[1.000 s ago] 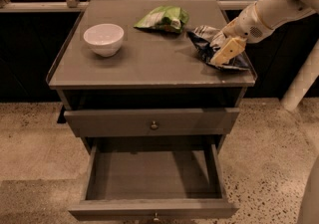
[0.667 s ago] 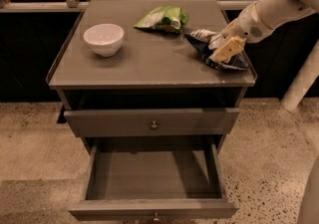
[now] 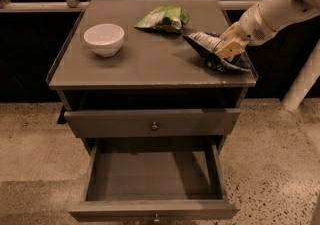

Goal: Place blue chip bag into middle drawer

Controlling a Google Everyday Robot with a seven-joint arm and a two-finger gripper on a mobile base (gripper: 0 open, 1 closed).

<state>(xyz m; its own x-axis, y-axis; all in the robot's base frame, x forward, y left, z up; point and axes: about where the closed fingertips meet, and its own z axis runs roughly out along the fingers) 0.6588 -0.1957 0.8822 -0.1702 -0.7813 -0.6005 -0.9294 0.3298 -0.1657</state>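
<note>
claw [image 3: 230, 48] is down on the blue chip bag [image 3: 205, 44], right-front of the counter [image 3: 145, 66], close to the right edge. Its tan end sits on the bag's right half. Contact looks real, but can't tell how far open the claw is or whether it actually has hold of the bag. arm [image 3: 272, 14] comes in from upper right

step in hand, imo: secure the grasp, then lift. To do it well:
- bite a thick fold of foil, not a loose corner. Foil is slick and prob slips under a shallow pinch
- confirm the grip before any sideways move, since the bag lies near the counter edge and a drag could push it off the right side
- lift straight up first, so the bag's pointed left end clears the green snack bag [image 3: 162, 19] just beside it
- then swing fwd and down past the shut drawer front [image 3: 152, 121] to the middle drawer [image 3: 152, 176], which is pulled out below with its grey floor showing. Release low, over the floor and not over the front wall

white bowl [image 3: 104, 39] is well apart on the left, so no issue

bag itself: dark blue foil w/ white/silvery patches, heavily crumpled, lying flattish w/ one end tapering toward the green bag. Looks light and floppy, so expect it to sag and swing once off the counter
</note>
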